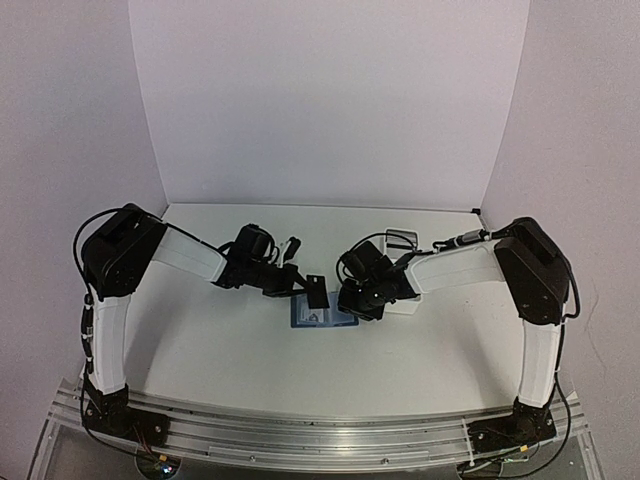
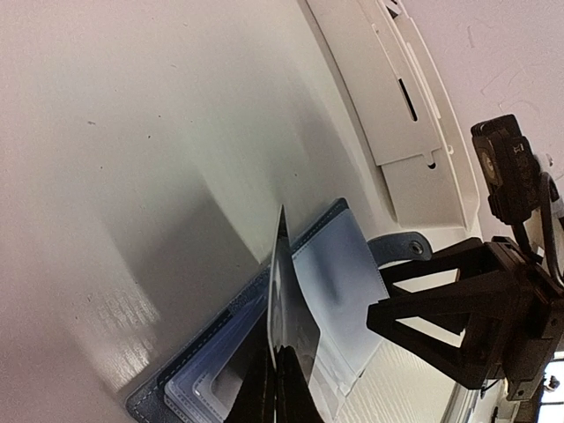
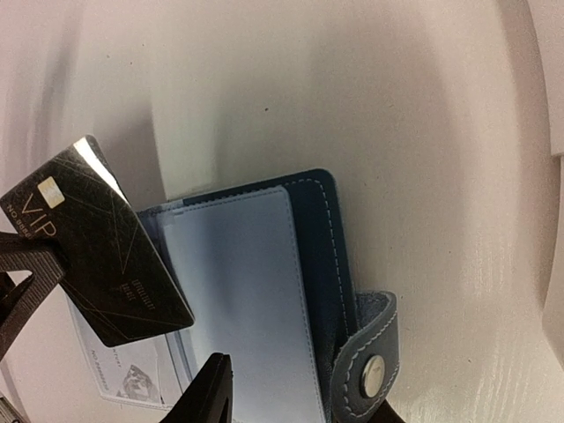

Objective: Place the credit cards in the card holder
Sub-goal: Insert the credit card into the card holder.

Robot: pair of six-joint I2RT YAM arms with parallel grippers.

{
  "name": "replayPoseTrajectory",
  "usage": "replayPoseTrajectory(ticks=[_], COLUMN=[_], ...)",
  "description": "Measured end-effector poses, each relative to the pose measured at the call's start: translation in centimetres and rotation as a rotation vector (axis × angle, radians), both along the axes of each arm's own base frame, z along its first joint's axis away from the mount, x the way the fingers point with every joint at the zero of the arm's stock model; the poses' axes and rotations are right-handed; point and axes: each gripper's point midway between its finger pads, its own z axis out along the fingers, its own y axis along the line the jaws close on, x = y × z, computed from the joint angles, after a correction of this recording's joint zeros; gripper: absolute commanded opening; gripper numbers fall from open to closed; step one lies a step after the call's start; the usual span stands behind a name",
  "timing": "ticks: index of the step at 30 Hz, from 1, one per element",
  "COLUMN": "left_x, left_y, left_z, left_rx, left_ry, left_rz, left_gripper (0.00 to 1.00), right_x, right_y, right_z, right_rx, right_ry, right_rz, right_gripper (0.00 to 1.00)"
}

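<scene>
Plainly, we see the small navy-blue folding card holder (image 3: pixel 333 264) lying open on the white worktop (image 1: pixel 230 340) between the two arms. Its pale blue inner leaf faces up and its snap tab (image 3: pixel 370 366) sticks out at one edge. On its other half, a clear pocket appears to hold the pale grey-white credit card (image 3: pixel 132 383) with faint printing. The pocket is partly covered, so we cannot be sure how deep the card sits.

The left fingers (image 3: pixel 22 273) are clamped on the dark credit card (image 3: pixel 97 238), a glossy black rectangle lettered VIP. They hold it tilted on edge over that pocket side. Its lower corner overlaps the pockets, and we cannot tell whether it has entered a slot.

The right fingers (image 3: pixel 207 397) stand part-way apart over the holder's tab side. We cannot tell whether they touch it.

A long white plastic tray (image 2: pixel 397 115) lies just beyond the holder, and we cannot see inside it.
</scene>
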Motion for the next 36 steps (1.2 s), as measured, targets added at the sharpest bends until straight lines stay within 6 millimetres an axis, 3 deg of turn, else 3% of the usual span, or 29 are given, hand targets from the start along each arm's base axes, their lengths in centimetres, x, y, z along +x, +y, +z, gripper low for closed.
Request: replayPoseTrajectory(ticks=[16,27,36], left_x=[0.1,-2.0,-2.4], left_y=[-0.6,-0.4,-0.8], left_z=[0.4,-0.6,-1.0], left_rx=[-0.019,-0.081,-0.113], left_ry=[-0.029,0.144,0.225], left_rz=[0.014,0.044,0.067], left_gripper=[0.0,0.0,0.0], right_x=[0.0,0.0,0.0], right_y=[0.0,0.1,0.1], right_z=[-0.1,0.0,-0.1], right_rx=[0.009,0.023,0.034], right_ry=[0.0,-0.005,-0.008], right_rz=[0.0,0.001,-0.003], right_gripper=[0.35,0.34,0.34])
